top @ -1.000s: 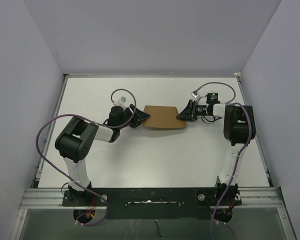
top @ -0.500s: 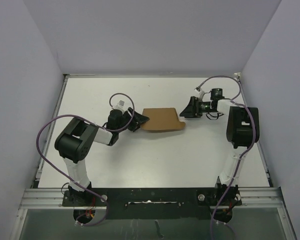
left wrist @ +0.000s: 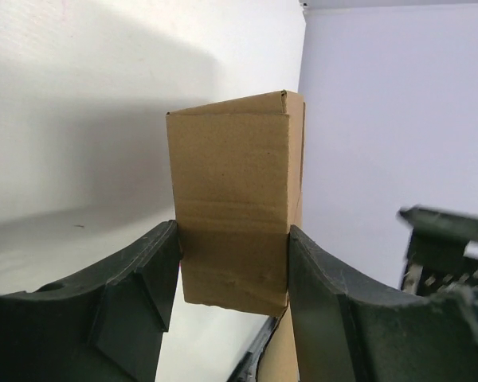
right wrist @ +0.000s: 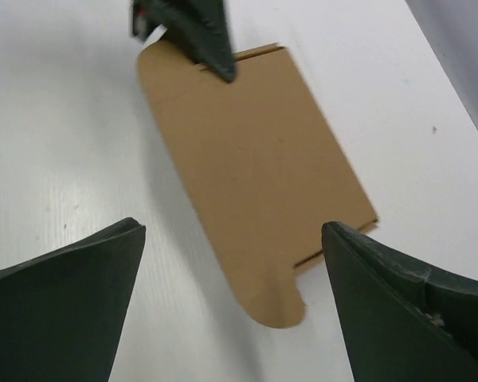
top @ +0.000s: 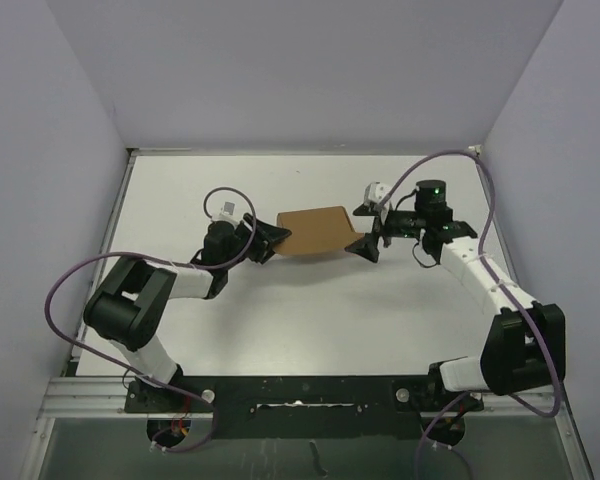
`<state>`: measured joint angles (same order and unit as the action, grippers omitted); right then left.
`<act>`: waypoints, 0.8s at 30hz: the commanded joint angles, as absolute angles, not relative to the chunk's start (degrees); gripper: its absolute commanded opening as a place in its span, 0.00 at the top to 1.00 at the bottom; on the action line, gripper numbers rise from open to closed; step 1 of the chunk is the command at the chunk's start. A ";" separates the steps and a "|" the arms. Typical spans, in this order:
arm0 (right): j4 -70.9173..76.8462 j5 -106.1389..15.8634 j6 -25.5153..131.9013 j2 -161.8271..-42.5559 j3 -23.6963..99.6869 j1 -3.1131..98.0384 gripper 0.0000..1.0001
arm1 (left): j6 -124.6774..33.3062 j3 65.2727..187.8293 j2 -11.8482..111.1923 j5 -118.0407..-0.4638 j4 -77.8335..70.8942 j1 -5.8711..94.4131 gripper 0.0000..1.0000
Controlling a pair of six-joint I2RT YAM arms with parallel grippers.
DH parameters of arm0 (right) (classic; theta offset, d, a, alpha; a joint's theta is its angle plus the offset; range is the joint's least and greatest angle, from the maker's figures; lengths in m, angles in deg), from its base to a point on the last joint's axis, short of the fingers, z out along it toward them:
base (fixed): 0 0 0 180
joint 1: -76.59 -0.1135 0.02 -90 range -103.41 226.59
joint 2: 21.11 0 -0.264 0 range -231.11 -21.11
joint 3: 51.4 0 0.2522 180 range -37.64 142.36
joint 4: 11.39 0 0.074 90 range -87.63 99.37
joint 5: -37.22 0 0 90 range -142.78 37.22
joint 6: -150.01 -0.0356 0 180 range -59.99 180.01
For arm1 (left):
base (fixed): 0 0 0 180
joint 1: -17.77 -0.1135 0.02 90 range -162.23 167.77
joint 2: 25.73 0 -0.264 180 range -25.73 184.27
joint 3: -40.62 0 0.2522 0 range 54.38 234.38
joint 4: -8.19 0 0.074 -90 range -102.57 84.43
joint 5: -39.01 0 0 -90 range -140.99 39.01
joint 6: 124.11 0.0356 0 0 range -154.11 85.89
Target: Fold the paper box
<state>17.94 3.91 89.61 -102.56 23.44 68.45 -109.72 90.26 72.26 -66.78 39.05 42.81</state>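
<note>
left gripper [top: 279, 236] clamps paper box [top: 315, 231] (left edge) | right gripper [top: 363, 231] spread, box ahead

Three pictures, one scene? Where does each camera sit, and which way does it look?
Top external: above and behind, looking down at the table; both arms show, left gripper and right gripper flanking the paper box.
Left wrist: on the left arm, looking along its fingers, shut on the box.
Right wrist: on the right arm, looking down between its open fingers.
Shared: all see the box.
</note>
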 commanded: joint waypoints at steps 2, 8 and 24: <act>8.72 1.07 112.82 -95.22 11.72 62.30 0.02 | -114.55 91.31 63.84 -65.31 30.66 42.71 0.61; 5.72 -12.65 119.75 -94.86 8.90 54.20 0.02 | -116.98 93.76 60.57 -65.56 19.63 43.08 0.61; -10.22 -31.27 129.39 -101.61 1.23 42.62 0.02 | -120.60 95.96 61.18 -67.77 16.60 43.95 0.61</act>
